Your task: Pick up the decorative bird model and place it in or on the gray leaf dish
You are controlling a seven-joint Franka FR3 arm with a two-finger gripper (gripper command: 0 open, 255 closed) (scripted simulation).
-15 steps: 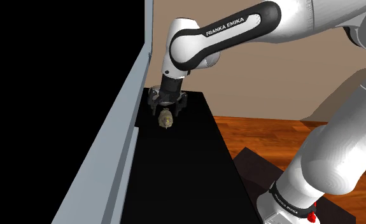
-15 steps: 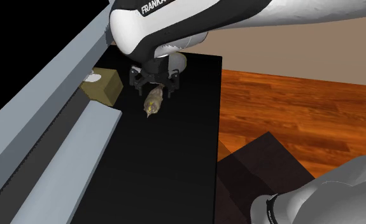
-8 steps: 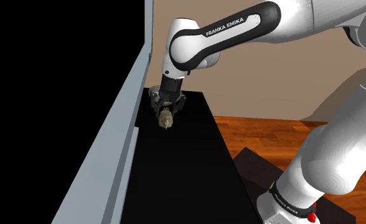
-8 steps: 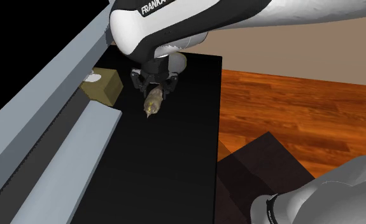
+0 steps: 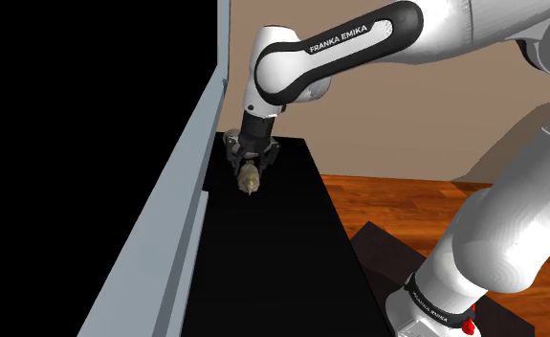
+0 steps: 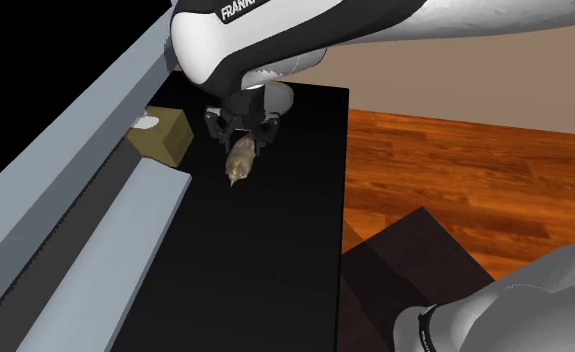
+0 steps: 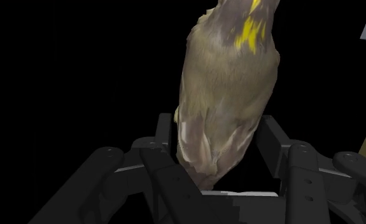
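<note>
Closed tighter than a second ago, claw [image 6: 242, 147] clamps bird [image 6: 240, 168] over counter [image 6: 275, 260]; next, lift toward dish.

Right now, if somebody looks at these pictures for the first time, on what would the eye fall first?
First, the olive-brown bird model with yellow patches, clasped between the fingers of the all-black gripper, at the far end of the long black tabletop. Next, the big white arm with dark joints that reaches down to it from above. Then the reddish wooden floor, beside the table on the second exterior view's right.
</note>
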